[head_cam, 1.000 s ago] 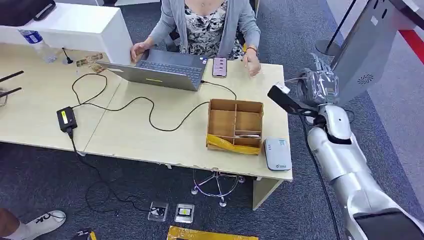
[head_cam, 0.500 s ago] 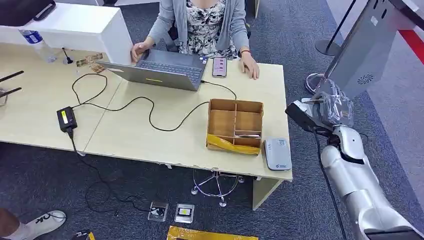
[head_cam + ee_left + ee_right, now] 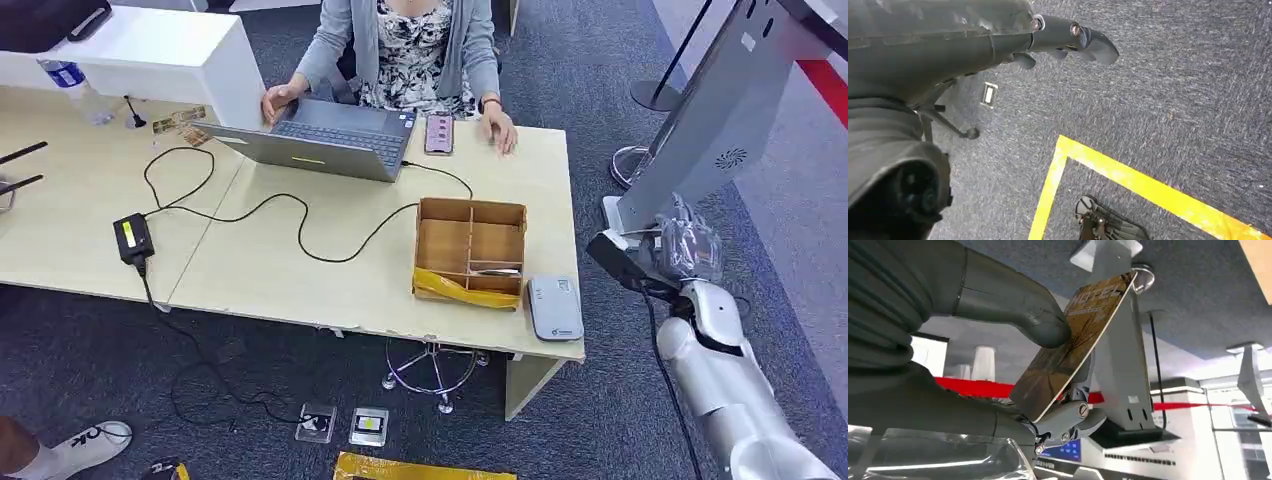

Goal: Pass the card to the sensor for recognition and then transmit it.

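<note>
The right hand (image 3: 688, 250) has moved down and to the right since a second ago, away from the table (image 3: 300, 270) edge, and now sits low by the grey stand (image 3: 715, 125) at the right of the frame. The card (image 3: 1075, 340) is brown and gold with print on it. The thumb and fingers pinch it, tilted. The left hand (image 3: 1068, 42) hangs over the carpet (image 3: 1173, 90), fingers curled, holding nothing.
</note>
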